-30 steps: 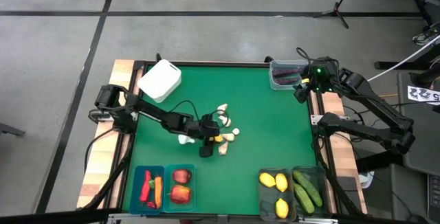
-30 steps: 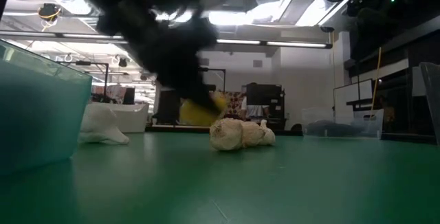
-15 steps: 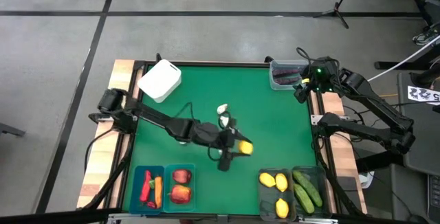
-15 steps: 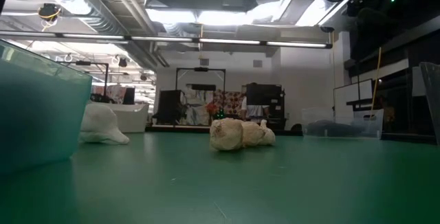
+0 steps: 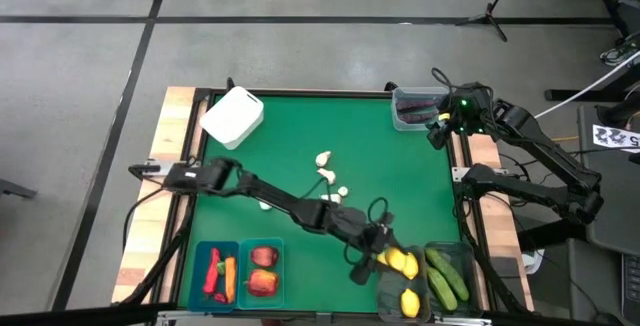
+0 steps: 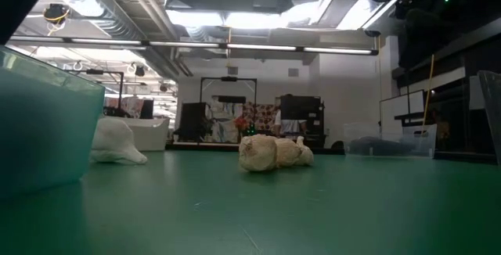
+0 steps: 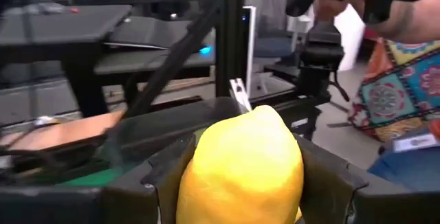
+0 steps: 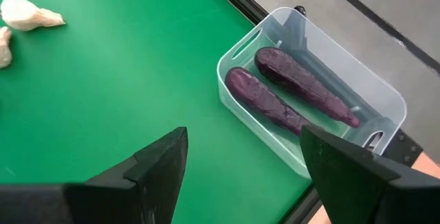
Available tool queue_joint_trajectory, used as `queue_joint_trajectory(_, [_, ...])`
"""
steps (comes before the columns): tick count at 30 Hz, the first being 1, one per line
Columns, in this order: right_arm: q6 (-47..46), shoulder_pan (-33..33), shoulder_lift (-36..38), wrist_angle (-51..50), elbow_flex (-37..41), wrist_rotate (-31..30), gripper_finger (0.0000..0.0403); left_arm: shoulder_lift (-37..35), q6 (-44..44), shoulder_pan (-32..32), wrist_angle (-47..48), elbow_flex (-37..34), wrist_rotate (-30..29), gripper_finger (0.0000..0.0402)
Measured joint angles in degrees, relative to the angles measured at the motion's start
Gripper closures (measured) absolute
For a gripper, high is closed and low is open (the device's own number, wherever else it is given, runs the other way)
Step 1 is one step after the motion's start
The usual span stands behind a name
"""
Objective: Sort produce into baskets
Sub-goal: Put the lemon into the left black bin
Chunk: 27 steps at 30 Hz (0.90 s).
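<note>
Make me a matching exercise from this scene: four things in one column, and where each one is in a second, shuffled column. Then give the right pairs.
Things
1. lemon in the left tool
2. eggplants
3. garlic bulbs
4. peppers and carrot

Places
A. loose on the green mat, mid-table
B. in the clear tub at the far right corner
C. in the teal bin at the near left edge
D. held above the near-right bin that holds lemons

Pairs: 1-D, 2-B, 3-A, 4-C
</note>
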State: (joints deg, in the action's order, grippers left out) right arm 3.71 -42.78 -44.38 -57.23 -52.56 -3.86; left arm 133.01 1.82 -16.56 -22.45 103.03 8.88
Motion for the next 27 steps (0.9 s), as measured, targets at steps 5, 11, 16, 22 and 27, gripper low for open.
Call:
queue_joint_trajectory(5, [-0.6, 0.0, 0.0, -0.1, 0.0, 0.0, 0.0121, 6.2, -0.1, -1.6, -0.7, 6.7, 1.2, 0.0191])
queue_joint_trajectory(11, [-1.2, 0.0, 0.0, -0.9, 0.0, 0.0, 0.0121, 11.9, -0.2, -3.0, -0.2, 10.8, 1.3, 0.0191])
queue_joint_trajectory(16, [-2.0, 0.0, 0.0, -0.9, 0.0, 0.0, 0.0121, 12.0, 0.3, -3.2, -0.3, 11.2, 0.4, 0.0191])
queue_joint_trajectory(22, [-2.3, 0.0, 0.0, -1.5, 0.0, 0.0, 0.0121, 12.0, 5.5, -4.1, -0.1, 11.2, -1.0, 0.0179])
queue_joint_trajectory(27, [-2.4, 0.0, 0.0, -1.8, 0.0, 0.0, 0.0121, 12.0, 4.7, -3.7, 0.6, 11.2, -1.0, 0.0146])
